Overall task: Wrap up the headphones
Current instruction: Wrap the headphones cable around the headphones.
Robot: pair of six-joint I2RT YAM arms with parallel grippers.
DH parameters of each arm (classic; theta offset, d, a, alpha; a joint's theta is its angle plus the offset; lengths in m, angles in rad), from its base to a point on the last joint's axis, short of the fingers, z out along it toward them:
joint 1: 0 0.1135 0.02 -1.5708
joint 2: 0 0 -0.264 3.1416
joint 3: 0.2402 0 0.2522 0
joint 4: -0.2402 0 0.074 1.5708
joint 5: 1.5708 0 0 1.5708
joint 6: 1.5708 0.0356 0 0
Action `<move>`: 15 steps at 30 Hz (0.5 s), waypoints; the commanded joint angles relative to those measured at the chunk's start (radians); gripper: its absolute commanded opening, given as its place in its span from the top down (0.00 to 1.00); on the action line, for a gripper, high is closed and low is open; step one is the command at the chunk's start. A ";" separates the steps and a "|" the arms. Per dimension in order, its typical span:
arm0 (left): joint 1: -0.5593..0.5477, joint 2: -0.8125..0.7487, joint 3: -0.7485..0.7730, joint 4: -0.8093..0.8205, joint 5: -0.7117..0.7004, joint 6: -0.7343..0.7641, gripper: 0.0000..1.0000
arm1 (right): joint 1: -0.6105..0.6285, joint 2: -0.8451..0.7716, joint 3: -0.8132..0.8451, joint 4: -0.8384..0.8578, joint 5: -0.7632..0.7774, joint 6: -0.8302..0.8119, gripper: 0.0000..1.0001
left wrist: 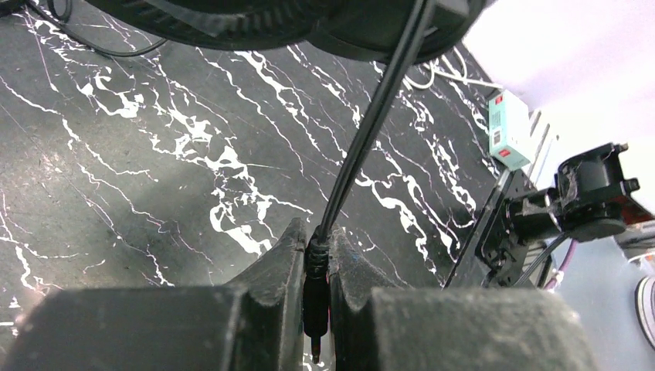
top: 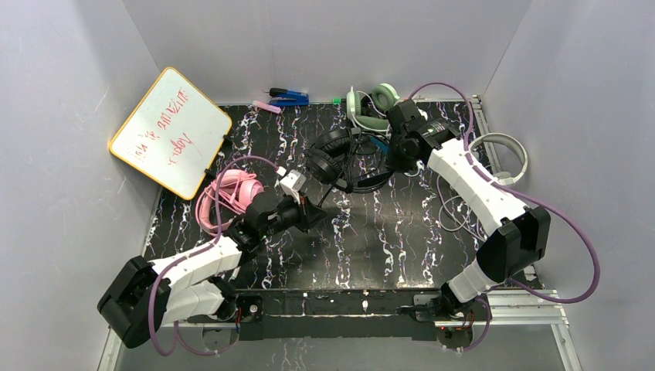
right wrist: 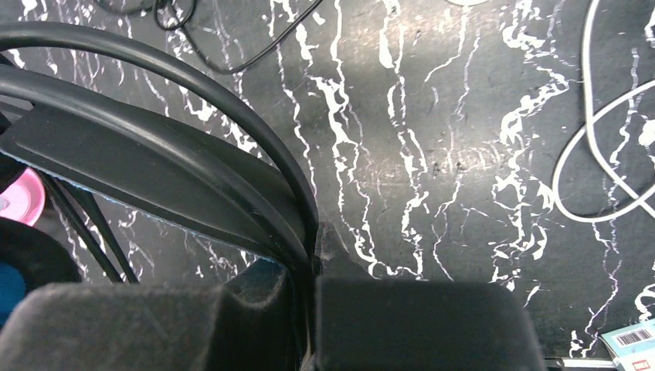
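So the black-and-blue headphones (top: 340, 158) sit mid-frame in the top view, a bit above centre. They look light, with fairly rigid plastic and soft pads. My right gripper (right wrist: 313, 255) is clamped on the headband (right wrist: 154, 162), which is the stiff bit and the best anchor. The cord (left wrist: 371, 124) is the fiddly part: thin, floppy and probably slick, so it'll likely spring out of loops if tension drops. My left gripper (left wrist: 315, 255) is pinched tight on the plug (left wrist: 314, 301), bottom centre of the wrist view, right at the strain relief I think, hard to tell from this angle. Wouldn't yank there, that joint's the fragile spot.
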 commanded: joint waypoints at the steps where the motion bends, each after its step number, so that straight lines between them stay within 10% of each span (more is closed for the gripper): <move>1: -0.004 0.011 -0.109 0.085 -0.082 -0.089 0.98 | -0.027 -0.074 0.037 0.168 -0.148 0.064 0.99; 15: -0.005 0.017 -0.103 0.161 -0.066 -0.159 0.47 | -0.028 -0.085 0.022 0.159 -0.268 0.025 0.99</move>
